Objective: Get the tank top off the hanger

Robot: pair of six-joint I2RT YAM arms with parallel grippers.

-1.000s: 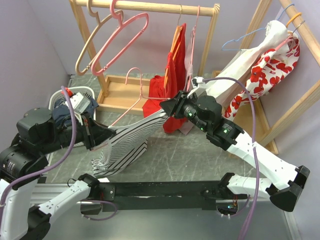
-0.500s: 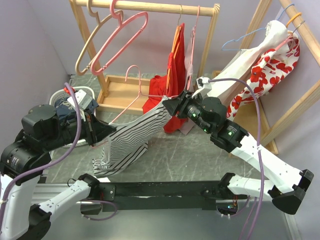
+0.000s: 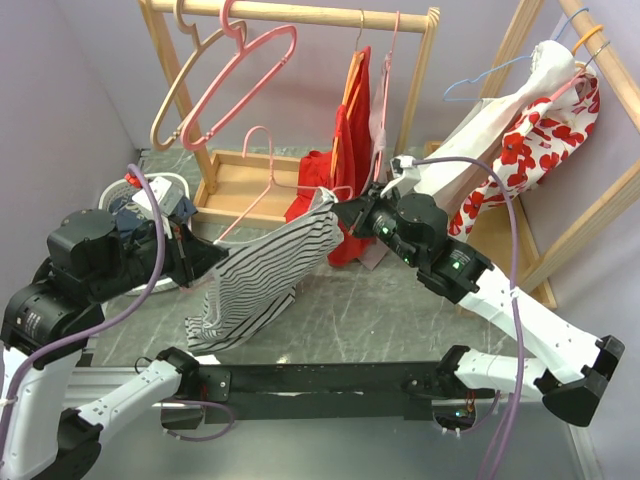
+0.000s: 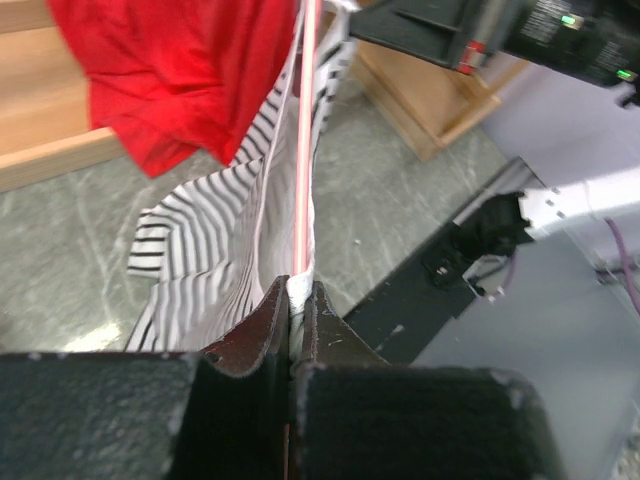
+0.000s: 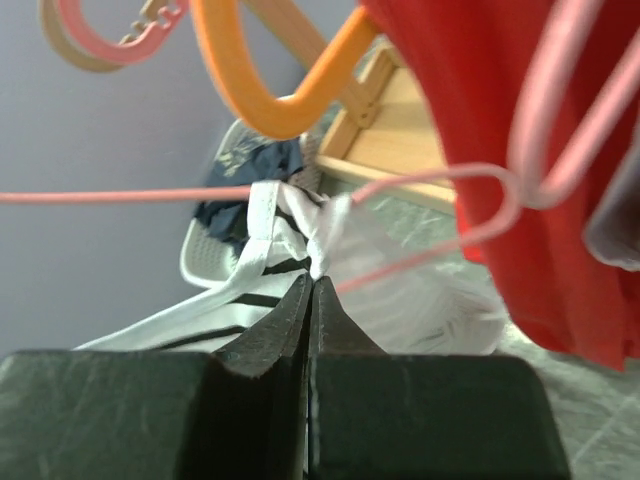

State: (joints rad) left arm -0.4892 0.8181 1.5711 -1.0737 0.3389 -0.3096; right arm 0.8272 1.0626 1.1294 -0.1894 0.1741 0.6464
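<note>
Change: R gripper (image 3: 340,212) jaws, apart half a sec ago, are now pressed together; striped cloth has bunched up at its tips.
R grip: clamped on white shoulder strap (image 5: 262,238) of black-and-white striped fabric tank top (image 3: 258,275), right beside thin pink wire hanger (image 3: 250,216).
L grip: L gripper (image 3: 205,262) jaws together on hanger's other end, w/ a bit of white cloth edge pinched in too, it seems.
Top location: slung low btwn both grippers, hem resting on grey stone-look table (image 3: 380,310).
Axis: hanger wire runs L tips to R tips, dropping toward R.
Key relation: strap is on R side; prob. must slide off wire's end, away from L.
Room: red hanging garment (image 3: 345,150) and wooden clothes rack (image 3: 250,185) just behind R; open table nearer arm bases.
</note>
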